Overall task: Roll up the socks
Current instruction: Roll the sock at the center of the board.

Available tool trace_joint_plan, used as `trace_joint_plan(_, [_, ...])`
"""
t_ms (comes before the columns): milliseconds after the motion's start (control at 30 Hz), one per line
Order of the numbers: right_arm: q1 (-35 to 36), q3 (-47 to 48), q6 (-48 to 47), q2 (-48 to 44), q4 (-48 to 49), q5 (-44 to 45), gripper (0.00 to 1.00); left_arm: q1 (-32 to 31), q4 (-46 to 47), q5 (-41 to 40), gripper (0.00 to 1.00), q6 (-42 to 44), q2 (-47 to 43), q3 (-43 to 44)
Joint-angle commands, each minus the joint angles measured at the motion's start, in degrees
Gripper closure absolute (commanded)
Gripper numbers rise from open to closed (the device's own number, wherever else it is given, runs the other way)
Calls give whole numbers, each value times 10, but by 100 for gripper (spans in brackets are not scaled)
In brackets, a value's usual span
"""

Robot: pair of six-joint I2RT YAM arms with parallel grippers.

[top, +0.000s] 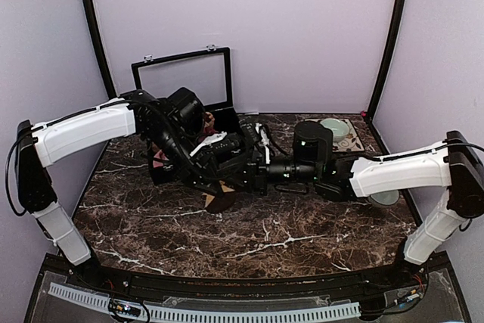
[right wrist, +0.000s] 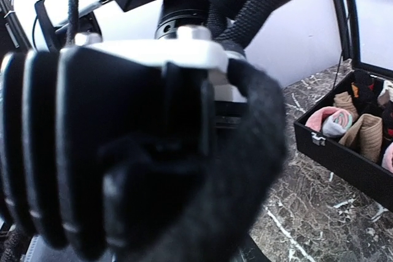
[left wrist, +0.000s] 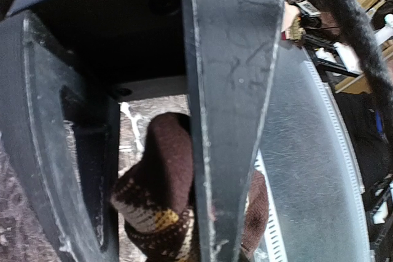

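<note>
The dark brown sock with tan diamond checks [left wrist: 161, 173] fills the gap between the two black fingers of my left gripper [left wrist: 153, 246], which is shut on it. More of it bulges past the right-hand finger [left wrist: 228, 121]. From above, an end of this sock [top: 219, 201] hangs below my left gripper [top: 206, 185] at the table's middle. A bit of the pink sock [top: 159, 161] shows behind the left arm. My right gripper [top: 243, 174] reaches in from the right, close against the left one. Its wrist view is filled by blurred black arm parts, so its fingers are hidden.
A black box [top: 227, 122] with its lid raised [top: 181, 73] stands at the back. It holds a rolled pink bundle [right wrist: 325, 121] and a tan bundle [right wrist: 366, 137]. A pale green bowl [top: 333, 127] sits on a patterned mat at the back right.
</note>
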Motion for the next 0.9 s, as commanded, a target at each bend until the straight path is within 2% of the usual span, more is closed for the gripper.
trace_joint_plan(0, [7,6,-18,10,-72,-116,67,8,-11,17,100,14,3,22])
trace_joint_plan(100, [6,7,-29,8,-105,-108,64,9,21,-32,100,-10,0,12])
trace_joint_plan(300, [-1,23,-51,10,-166,-110,69,9,39,-64,100,-15,-7,11])
trace_joint_plan(500, [-14,28,-42,10,-148,-128,100,9,21,-40,100,6,-10,16])
trace_joint_plan(567, [-17,26,-42,7,-145,-127,100,9,13,-37,91,15,-12,15])
trace_joint_plan(700, [-18,30,-76,-6,-190,-81,100,9,-3,-32,61,30,-17,12])
trace_joint_plan(800, [-11,38,-120,-19,-226,-18,100,9,-5,-22,51,28,-22,8])
trace_joint_plan(867, [-6,39,-141,-26,-230,5,100,9,-3,-8,49,21,-25,7])
